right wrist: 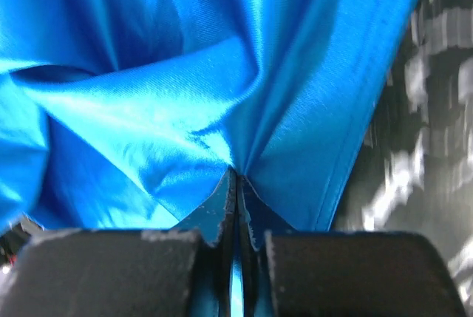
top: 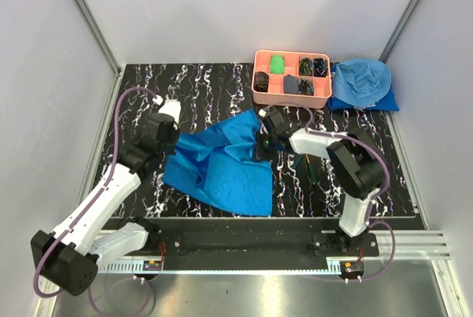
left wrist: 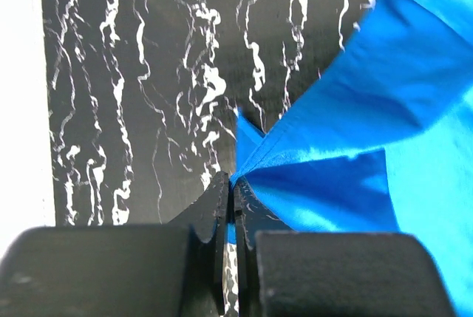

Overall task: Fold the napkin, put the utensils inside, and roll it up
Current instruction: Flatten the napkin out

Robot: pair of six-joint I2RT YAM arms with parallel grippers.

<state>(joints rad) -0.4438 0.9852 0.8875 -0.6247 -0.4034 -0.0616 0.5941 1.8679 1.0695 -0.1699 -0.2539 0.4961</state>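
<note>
Arm bases: both sit bolted at the near edge of the bench (top: pixel 192 84). The left arm (top: pixel 111 184) reaches up from the left, and the right arm (top: pixel 355 169) bends back in toward the middle.
Napkin (top: pixel 222 162), near part: the royal-blue napkin is spread over the middle of the bench. Its nearest corner lies flat close to the near edge, between the two arms.
Napkin, far part: rumpled, with folds running toward two grips, one at its left side and one partway along its right side.
Left jaws: together, pinching a corner of the napkin (left wrist: pixel 384 110). In the left wrist view a small tip of cloth pokes past the fingertips, with black, white-veined bench beyond.
Right jaws: together, clamped on a gathered bit of the napkin (right wrist: pixel 185 73). Pleats fan out from the pinch and fill nearly all of the right wrist view.
Utensils (top: pixel 309 170): just right of the napkin, below the right forearm, thin dark green handles lie on the bench. I take these for the utensils, though the arm hides the heads.
Pink tray (top: pixel 290 101): at the far side, right of centre, its compartments holding small dark items and one green one.
Sky-blue cloth heap (top: pixel 362 84): just beside the tray's right end, in the far right corner.
</note>
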